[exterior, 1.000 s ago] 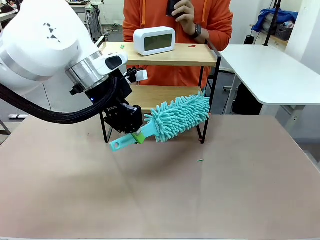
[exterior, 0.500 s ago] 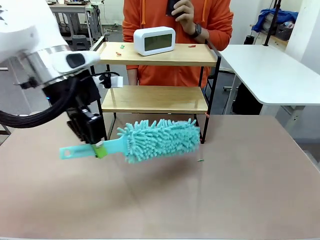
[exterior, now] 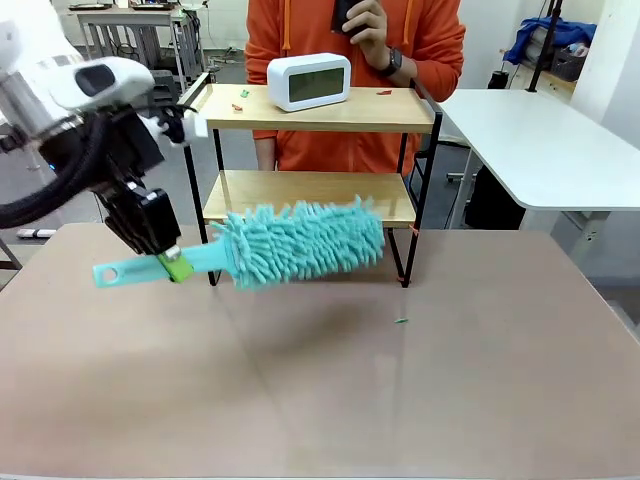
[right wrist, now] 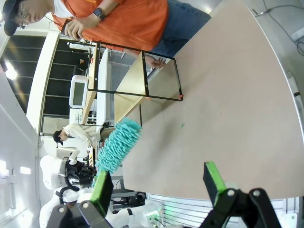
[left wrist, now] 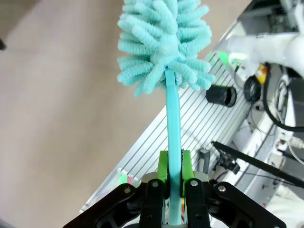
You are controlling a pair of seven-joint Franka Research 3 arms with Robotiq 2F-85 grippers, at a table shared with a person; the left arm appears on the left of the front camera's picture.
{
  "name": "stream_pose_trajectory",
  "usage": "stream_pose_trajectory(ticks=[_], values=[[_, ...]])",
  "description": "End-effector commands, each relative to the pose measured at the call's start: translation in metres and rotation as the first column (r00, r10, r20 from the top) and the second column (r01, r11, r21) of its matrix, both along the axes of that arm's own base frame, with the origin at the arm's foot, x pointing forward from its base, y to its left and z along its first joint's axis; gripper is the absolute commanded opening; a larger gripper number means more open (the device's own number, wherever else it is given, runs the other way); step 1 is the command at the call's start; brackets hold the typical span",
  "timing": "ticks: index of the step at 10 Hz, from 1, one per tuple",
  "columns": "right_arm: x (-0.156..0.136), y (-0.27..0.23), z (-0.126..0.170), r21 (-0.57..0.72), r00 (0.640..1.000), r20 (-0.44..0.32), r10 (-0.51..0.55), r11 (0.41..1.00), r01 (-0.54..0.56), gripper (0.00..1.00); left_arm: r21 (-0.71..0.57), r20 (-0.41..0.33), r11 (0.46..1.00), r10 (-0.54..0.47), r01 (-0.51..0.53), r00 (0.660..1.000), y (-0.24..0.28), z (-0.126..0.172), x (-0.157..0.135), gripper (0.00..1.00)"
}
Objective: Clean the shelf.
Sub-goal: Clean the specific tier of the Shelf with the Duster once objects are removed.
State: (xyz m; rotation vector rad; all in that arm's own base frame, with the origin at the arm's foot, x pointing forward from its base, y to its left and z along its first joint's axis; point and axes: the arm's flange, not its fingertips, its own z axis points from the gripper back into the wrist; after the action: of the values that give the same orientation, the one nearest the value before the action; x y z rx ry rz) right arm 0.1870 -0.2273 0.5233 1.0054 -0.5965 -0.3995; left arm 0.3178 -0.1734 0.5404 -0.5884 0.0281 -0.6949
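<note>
Two light wooden boards in a thin black frame make up the shelf point(exterior: 400, 110), which is set at the far edge of the table point(exterior: 350, 400), near its middle, with a person in an orange top behind it. A white clock point(exterior: 308, 80) is stood on the top board, and small coloured scraps point(exterior: 241, 94) are scattered beside it. The left gripper point(exterior: 168, 265) is clamped tight on the flat handle of a turquoise duster point(exterior: 300, 243) — the fluffy head is held level in front of the lower board, above the table. The right gripper point(right wrist: 157, 185) is spread wide, with nothing between its pads. The shelf is judged light and stiff on slim legs, so it could be slid or tipped by a hard push; light strokes are called for, and any steadying is best done at a black corner post — not at a board edge.
</note>
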Motion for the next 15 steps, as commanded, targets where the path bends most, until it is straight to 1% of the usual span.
stream_pose_trajectory(ticks=[1,2,3,4,5,6,7,8,9,10,14,15], values=[[0.002,0.0,0.002,0.003,0.999,0.037,0.007,1.0,-0.007,1.0,-0.128,0.061,0.99,0.067,-0.059,0.996,0.039,0.025,-0.01,0.12],[0.002,0.0,0.002,0.003,0.999,0.037,0.007,1.0,-0.007,1.0,-0.171,0.086,0.98,0.121,-0.106,0.989,0.078,0.039,-0.022,0.12],[0.002,0.0,0.002,0.003,0.999,0.037,0.007,1.0,-0.007,1.0,-0.179,0.103,0.975,0.148,-0.128,0.984,0.113,0.046,-0.04,0.12],[0.002,0.0,0.002,0.003,0.999,0.037,0.007,1.0,-0.007,1.0,-0.163,0.094,0.981,0.121,-0.105,0.988,0.143,0.048,-0.059,0.12],[0.002,0.0,0.002,0.003,0.999,0.037,0.007,1.0,-0.007,1.0,-0.122,0.096,0.988,0.101,-0.089,0.99,0.166,0.045,-0.074,0.12],[0.002,0.0,0.002,0.003,0.999,0.037,0.007,1.0,-0.007,1.0,-0.099,0.079,0.993,0.073,-0.065,0.994,0.184,0.042,-0.085,0.12],[0.002,0.0,0.002,0.003,0.999,0.037,0.007,1.0,-0.007,1.0,-0.097,0.086,0.988,0.127,-0.118,0.988,0.199,0.042,-0.092,0.12],[0.002,0.0,0.002,0.003,0.999,0.037,0.007,1.0,-0.007,1.0,-0.136,0.105,0.97,0.216,-0.201,0.971,0.217,0.043,-0.096,0.12],[0.002,0.0,0.002,0.003,0.999,0.037,0.007,1.0,-0.007,1.0,-0.164,0.093,0.947,0.295,-0.278,0.951,0.229,0.043,-0.097,0.12],[0.002,0.0,0.002,0.003,0.999,0.037,0.007,1.0,-0.007,1.0,-0.106,0.073,0.982,0.162,-0.154,0.984,0.208,0.044,-0.098,0.12],[0.002,0.0,0.002,0.003,0.999,0.037,0.007,1.0,-0.007,1.0,-0.106,0.073,0.982,0.162,-0.154,0.984,0.208,0.044,-0.098,0.12],[0.002,0.0,0.002,0.003,0.999,0.037,0.007,1.0,-0.007,1.0,-0.098,0.071,0.981,0.177,-0.17,0.982,0.209,0.044,-0.098,0.12]])
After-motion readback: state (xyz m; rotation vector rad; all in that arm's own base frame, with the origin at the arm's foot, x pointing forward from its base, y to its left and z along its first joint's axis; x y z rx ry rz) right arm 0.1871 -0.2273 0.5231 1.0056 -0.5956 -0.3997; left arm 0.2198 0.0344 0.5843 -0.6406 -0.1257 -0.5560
